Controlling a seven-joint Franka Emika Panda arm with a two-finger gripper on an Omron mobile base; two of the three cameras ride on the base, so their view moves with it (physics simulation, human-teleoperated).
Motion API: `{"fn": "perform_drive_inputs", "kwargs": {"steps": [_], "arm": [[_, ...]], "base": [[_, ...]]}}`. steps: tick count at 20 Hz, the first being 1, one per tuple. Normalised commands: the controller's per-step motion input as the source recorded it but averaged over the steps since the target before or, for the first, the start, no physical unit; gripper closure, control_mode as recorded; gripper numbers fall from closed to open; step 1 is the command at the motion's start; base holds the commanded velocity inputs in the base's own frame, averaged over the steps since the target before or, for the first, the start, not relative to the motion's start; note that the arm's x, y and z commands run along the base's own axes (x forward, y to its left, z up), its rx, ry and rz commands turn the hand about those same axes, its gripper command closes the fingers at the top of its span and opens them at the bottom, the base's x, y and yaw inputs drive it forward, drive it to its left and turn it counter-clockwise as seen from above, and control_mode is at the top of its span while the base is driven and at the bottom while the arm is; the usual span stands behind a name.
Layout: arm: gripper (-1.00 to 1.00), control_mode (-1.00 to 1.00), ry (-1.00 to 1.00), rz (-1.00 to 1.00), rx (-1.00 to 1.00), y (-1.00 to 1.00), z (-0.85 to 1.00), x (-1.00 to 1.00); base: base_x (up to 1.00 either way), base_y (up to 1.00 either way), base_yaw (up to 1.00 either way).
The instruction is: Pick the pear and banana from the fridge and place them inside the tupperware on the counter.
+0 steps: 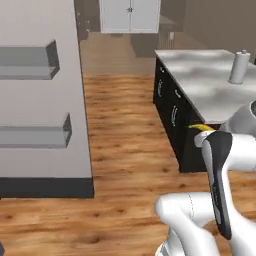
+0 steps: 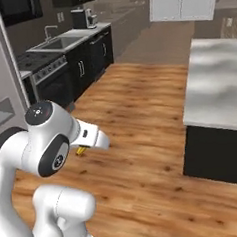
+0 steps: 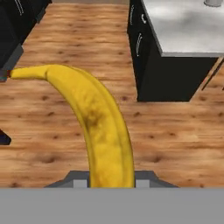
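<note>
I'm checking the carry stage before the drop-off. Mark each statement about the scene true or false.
1. The gripper is shut on the banana. True.
2. The banana lies on the counter. False: it is held above the wooden floor.
3. A cylindrical container stands on the counter. True.
4. The counter's cabinets are white. False: they are black.
5. The banana is green. False: it is yellow.
</note>
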Motion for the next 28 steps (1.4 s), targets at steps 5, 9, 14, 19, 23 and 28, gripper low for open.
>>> {"fn": "perform_drive_inputs", "kwargs": {"steps": [5, 9, 14, 19, 23, 28], "arm": [[1.0, 1.0, 0.0, 0.0, 0.0, 0.0, 0.0, 0.0], [1.0, 1.0, 0.0, 0.0, 0.0, 0.0, 0.0, 0.0], [1.0, 1.0, 0.0, 0.0, 0.0, 0.0, 0.0, 0.0], [1.0, 1.0, 0.0, 0.0, 0.0, 0.0, 0.0, 0.0], [1.0, 1.0, 0.0, 0.0, 0.0, 0.0, 0.0, 0.0], [1.0, 1.0, 0.0, 0.0, 0.0, 0.0, 0.0, 0.0]], "base": [[0.9, -0.56, 0.91], [0.78, -0.7, 0.94], [0.63, -0.82, 0.88], [0.4, -0.95, 0.79], [0.49, -0.88, 0.73], [0.57, -0.84, 0.67]]}}
